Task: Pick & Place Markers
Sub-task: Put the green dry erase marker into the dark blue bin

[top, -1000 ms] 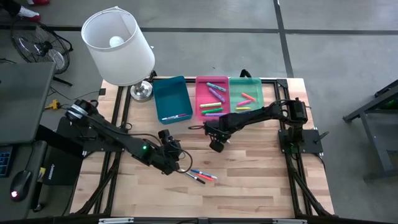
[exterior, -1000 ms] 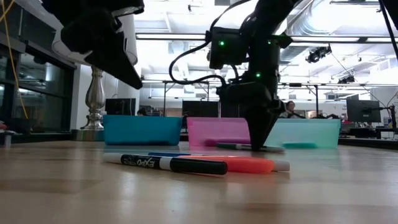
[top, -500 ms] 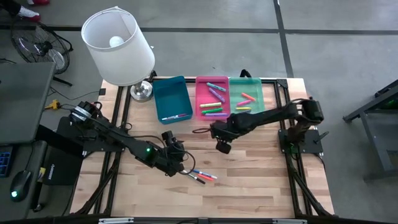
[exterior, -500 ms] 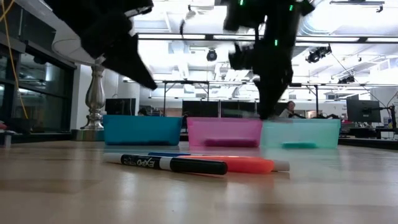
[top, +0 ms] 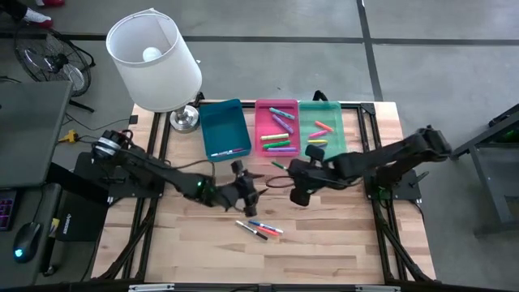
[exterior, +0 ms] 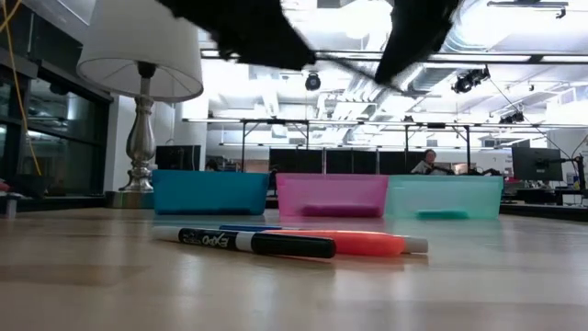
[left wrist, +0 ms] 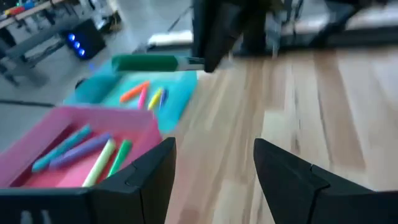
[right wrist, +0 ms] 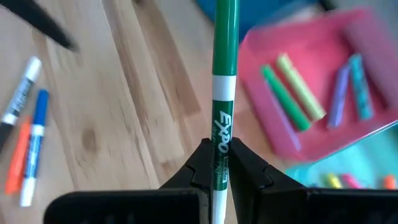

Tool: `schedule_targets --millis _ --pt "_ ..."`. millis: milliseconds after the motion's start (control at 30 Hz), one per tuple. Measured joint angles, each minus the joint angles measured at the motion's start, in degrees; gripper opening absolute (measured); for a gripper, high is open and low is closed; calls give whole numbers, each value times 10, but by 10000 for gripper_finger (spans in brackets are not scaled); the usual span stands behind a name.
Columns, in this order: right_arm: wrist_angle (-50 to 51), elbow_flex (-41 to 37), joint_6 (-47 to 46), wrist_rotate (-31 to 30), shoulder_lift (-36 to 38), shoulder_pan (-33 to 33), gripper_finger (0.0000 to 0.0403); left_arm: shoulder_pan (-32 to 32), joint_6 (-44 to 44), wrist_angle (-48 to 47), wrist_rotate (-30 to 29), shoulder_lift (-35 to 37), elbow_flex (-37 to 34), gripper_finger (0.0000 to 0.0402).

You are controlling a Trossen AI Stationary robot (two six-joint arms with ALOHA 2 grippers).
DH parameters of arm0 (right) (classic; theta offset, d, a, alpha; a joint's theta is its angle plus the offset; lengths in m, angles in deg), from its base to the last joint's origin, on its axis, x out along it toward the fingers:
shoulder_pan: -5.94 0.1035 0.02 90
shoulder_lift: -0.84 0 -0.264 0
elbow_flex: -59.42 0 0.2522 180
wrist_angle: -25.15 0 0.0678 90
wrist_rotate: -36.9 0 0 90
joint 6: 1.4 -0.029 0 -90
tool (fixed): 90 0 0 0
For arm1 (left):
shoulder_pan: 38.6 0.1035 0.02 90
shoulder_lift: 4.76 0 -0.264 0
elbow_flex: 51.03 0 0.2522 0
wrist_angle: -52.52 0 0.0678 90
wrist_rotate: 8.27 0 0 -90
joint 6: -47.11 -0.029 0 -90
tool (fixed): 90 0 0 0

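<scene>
One green marker sits clamped between the closed fingers of the right gripper, held in the air over the middle of the table, just short of the pink tray and the green tray that line the far edge. Three more markers, black, blue and orange, lie together on the wood toward the near edge, touching or nearly so. Inside the pink tray rest several purple, teal, yellow and green pens; the green tray holds orange, pink and yellow ones. The blue tray stands beside the pink one with a single pen at its near end. The left gripper hangs above the table's centre beside the right one, fingers spread apart and holding nothing. A white-shaded lamp occupies the far left corner.
</scene>
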Motion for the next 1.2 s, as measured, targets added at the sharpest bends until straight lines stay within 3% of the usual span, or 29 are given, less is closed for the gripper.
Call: schedule_targets --millis 267,500,800,1033,1200 --pt "-27 -18 -1 -139 54 97 17 77 -49 146 128 0 0 209" --pt "-111 -79 24 -199 80 134 17 114 -55 186 239 0 0 209" --pt "-284 -142 126 -175 101 103 17 117 -54 213 303 0 0 209" --pt "-400 -170 182 -118 98 69 17 117 -54 220 301 0 0 209" --pt "-431 -184 190 -81 98 52 17 117 -54 221 301 0 0 209"
